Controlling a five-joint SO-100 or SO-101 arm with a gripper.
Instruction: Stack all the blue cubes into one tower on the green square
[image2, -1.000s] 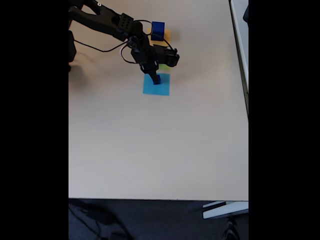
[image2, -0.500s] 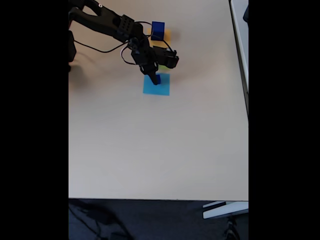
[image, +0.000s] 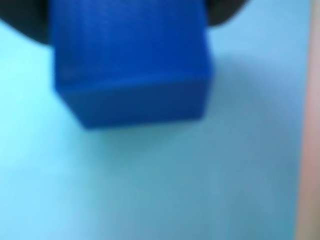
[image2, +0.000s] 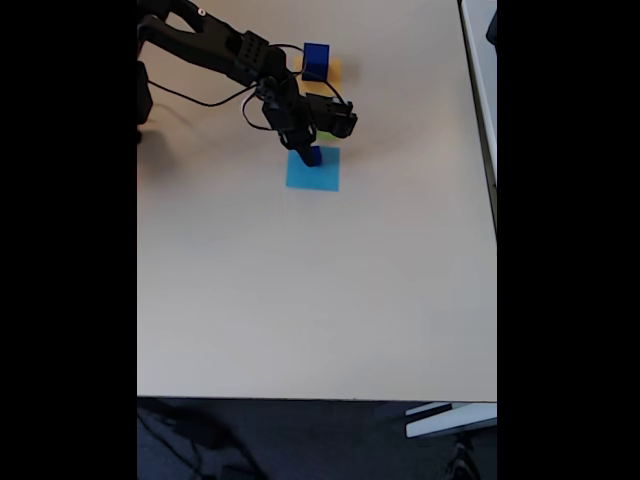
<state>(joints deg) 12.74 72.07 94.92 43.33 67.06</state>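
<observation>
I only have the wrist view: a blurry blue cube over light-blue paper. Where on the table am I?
Observer: In the fixed view the gripper is at the upper edge of the light-blue square, near the far end of the table.
Operator: Any other blue cube around?
Observer: Yes, a larger blue cube sits further up the picture, on an orange square.
Operator: And the green square?
Observer: A sliver of green peeks out from under the arm, between the light-blue and orange squares.
Operator: Is my cube lifted?
Observer: I cannot tell; the small blue cube sits at the fingertips, at the paper's edge.
</observation>
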